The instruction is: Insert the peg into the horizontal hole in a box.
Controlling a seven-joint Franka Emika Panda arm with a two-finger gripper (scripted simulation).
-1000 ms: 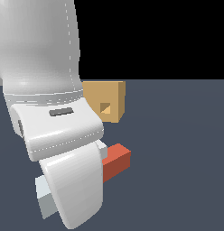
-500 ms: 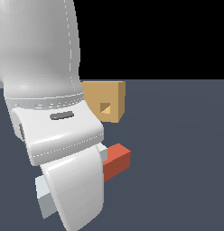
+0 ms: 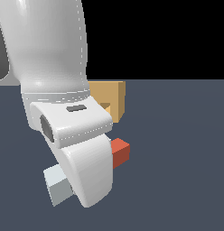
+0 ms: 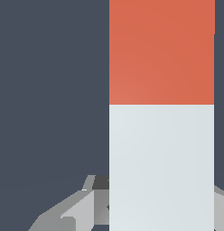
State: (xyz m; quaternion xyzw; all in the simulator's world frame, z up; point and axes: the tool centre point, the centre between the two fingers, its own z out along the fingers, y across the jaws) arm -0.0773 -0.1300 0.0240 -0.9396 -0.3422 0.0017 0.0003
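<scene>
The peg (image 3: 119,152) is a square bar; its red-orange end points toward the box and its pale end (image 3: 57,182) sticks out on the near side of my hand. In the wrist view the peg (image 4: 161,113) runs up the right half of the picture, red part far, pale part between my fingers (image 4: 82,210). My gripper (image 4: 161,212) is shut on the pale part. The tan box (image 3: 116,95) stands behind the arm, partly hidden. Only a corner of its hole (image 3: 106,109) shows. The peg's red tip is short of the box face.
My large white arm and hand (image 3: 86,171) cover most of the exterior view's left and hide the peg's middle. The dark blue-grey floor (image 3: 177,158) stretches to the exterior view's right.
The peg has risen and shifted slightly to the exterior view's right, together with my hand. The box has not moved.
</scene>
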